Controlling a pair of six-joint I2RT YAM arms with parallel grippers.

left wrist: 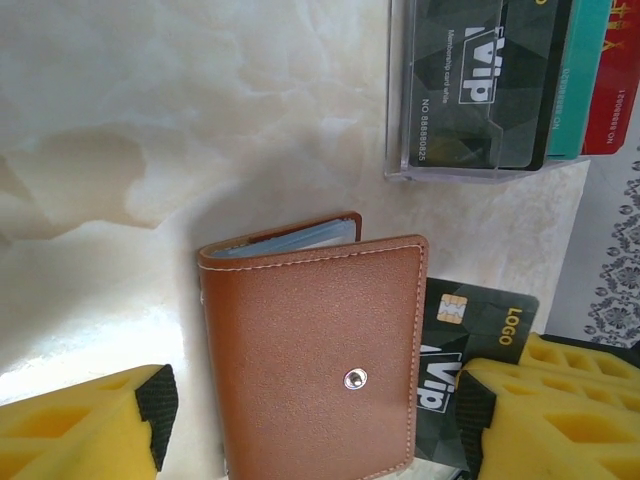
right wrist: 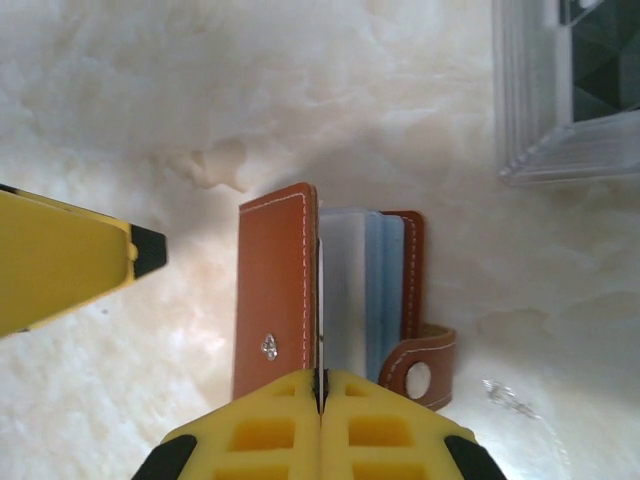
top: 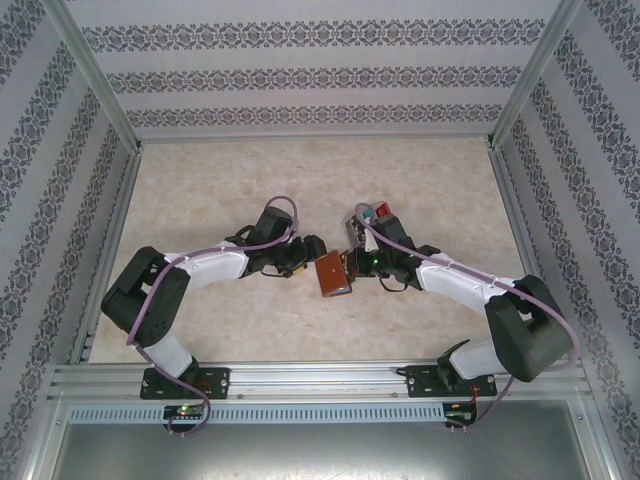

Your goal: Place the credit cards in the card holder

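The reddish-brown card holder [top: 332, 275] [left wrist: 315, 360] [right wrist: 275, 290] stands on the table between my two grippers, its cover slightly apart from the plastic sleeves. A dark grey credit card [left wrist: 470, 335] [right wrist: 320, 300] sits edge-on between cover and sleeves and sticks out on one side. My right gripper [right wrist: 322, 385] [top: 362, 262] is shut on that card. My left gripper [left wrist: 318, 415] [top: 305, 258] is open, one finger on each side of the holder. Dark grey [left wrist: 470, 80], teal [left wrist: 580, 70] and red [left wrist: 615, 90] cards stand in a clear tray.
The clear plastic tray [left wrist: 480, 172] [right wrist: 560, 130] [top: 375, 218] stands just behind the right gripper. The holder's snap tab [right wrist: 425, 375] hangs loose toward the tray. Patterned walls and metal rails [top: 300, 385] enclose the marble tabletop [top: 300, 180].
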